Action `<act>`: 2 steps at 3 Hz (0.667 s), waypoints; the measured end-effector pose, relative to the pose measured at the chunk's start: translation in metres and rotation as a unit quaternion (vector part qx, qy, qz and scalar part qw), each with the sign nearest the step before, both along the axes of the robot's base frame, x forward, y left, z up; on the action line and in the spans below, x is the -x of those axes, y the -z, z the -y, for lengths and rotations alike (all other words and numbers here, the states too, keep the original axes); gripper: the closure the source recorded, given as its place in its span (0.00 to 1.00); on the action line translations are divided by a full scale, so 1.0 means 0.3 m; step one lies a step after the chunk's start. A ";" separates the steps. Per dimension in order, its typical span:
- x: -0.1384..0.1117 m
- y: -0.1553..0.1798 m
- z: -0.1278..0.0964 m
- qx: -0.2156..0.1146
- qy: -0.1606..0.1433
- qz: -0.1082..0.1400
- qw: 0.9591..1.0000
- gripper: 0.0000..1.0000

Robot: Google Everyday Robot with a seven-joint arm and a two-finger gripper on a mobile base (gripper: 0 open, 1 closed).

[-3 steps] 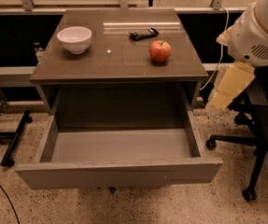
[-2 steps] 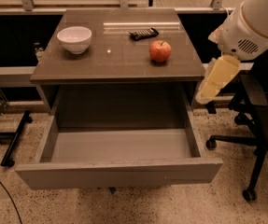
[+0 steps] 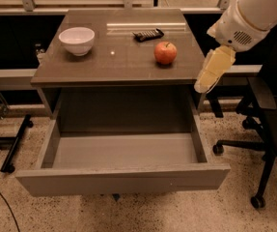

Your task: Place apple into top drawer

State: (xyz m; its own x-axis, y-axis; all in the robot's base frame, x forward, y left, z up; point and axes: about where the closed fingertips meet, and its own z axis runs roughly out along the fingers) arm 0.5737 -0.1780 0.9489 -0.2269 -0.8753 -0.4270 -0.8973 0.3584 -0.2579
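The red-orange apple (image 3: 165, 52) stands on the brown cabinet top (image 3: 118, 57), right of its middle. Below it the top drawer (image 3: 121, 175) is pulled fully out, and its grey inside holds nothing. My gripper (image 3: 211, 71) hangs from the white arm at the upper right, with its pale fingers pointing down-left beside the cabinet top's right edge, a short way right of the apple and not touching it. It holds nothing that I can see.
A white bowl (image 3: 76, 40) sits at the left of the cabinet top. A small black object (image 3: 147, 34) lies behind the apple. A black office chair (image 3: 266, 124) stands at the right of the drawer. Table legs stand on the floor at left.
The arm and gripper have moved left and up, closer to the cabinet top's right edge and the apple. The apple, bowl and drawer have not moved.
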 end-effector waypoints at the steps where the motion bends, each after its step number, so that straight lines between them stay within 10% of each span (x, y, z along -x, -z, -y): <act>1: -0.090 0.009 0.016 0.001 -0.001 0.001 1.000 0.00; 2: -0.247 0.034 0.040 0.014 -0.008 0.000 1.000 0.00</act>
